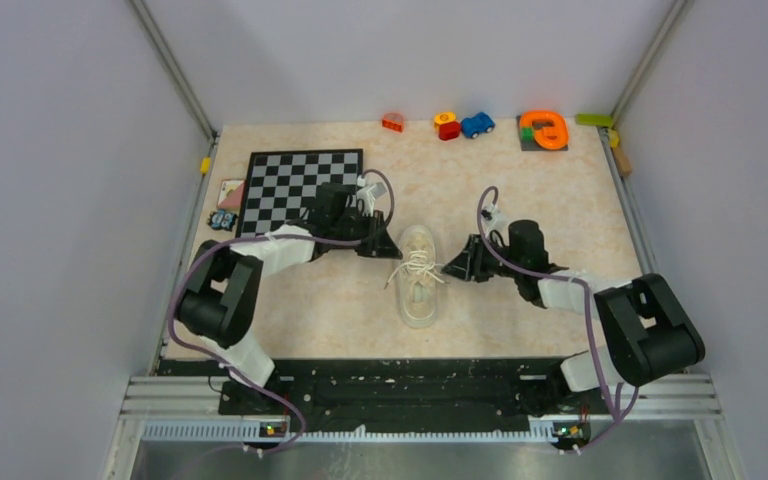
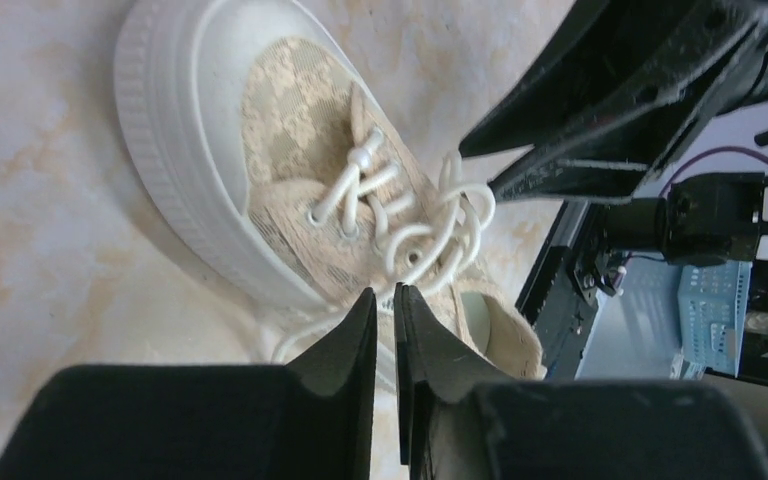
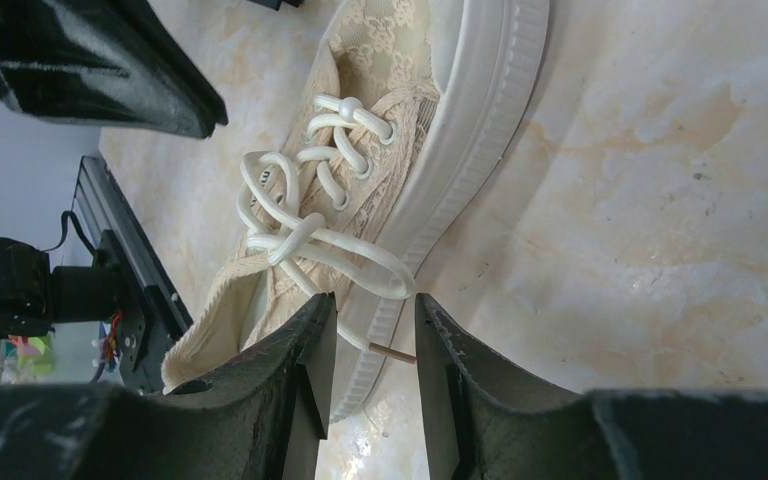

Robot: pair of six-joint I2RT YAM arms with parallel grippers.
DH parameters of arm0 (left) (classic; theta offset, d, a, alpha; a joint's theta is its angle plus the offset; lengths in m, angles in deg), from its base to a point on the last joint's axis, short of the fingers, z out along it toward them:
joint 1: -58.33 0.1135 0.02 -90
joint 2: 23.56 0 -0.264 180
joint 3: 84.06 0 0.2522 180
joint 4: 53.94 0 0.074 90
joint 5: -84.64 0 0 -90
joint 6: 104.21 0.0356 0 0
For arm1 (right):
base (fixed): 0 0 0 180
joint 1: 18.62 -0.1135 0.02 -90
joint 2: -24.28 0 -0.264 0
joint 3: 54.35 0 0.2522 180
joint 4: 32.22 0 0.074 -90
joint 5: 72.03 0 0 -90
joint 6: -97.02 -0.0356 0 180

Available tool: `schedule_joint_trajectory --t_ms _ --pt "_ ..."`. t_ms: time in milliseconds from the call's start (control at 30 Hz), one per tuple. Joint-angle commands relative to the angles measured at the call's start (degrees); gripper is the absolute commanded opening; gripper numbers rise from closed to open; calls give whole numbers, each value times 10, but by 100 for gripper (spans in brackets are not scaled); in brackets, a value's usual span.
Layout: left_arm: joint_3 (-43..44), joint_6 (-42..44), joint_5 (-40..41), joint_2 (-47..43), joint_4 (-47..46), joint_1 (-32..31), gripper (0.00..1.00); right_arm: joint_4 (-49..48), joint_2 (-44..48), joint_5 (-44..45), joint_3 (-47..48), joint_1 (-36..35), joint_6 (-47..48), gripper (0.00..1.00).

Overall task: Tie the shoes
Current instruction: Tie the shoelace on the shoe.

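**Top external:** The sneaker lies mid-table, toe pointing away from my arm bases and the chessboard off to its far left. The left gripper and right gripper flank the laced middle, one to a side. I judge this lets each take its own strand. From up here I cannot read either claw's opening.

**Left wrist:** This view gives the detail the overhead lacks. The left fingers are pinched to a thin slit, with nothing visibly caught between them. They hang just above the sneaker's side, where a loose strand trails onto the table beneath. The laces sit in slack coils, with no finished bow that I can make out. The right claw looms opposite, close by the laces.

**Right wrist:** Only here do I see the right fingers parted by a moderate gap and holding nothing. A long lace loop droops over the sole, and a brown-tipped lace end lies on the table between the fingertips, ungripped.
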Motion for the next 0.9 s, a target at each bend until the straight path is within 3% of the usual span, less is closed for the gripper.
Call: schedule_joint_trajectory --t_ms 0,200,733,867 --pt "65 14 7 34 5 2 13 -41 1 -15 -12 7 -3 36" --pt "114 61 27 75 54 -2 0 -41 8 -14 -14 7 0 35" --pt "107 127 4 72 134 -31 0 -33 28 -15 -15 7 1 35" --pt "107 132 0 65 149 -31 7 -30 31 -15 -15 7 2 35"
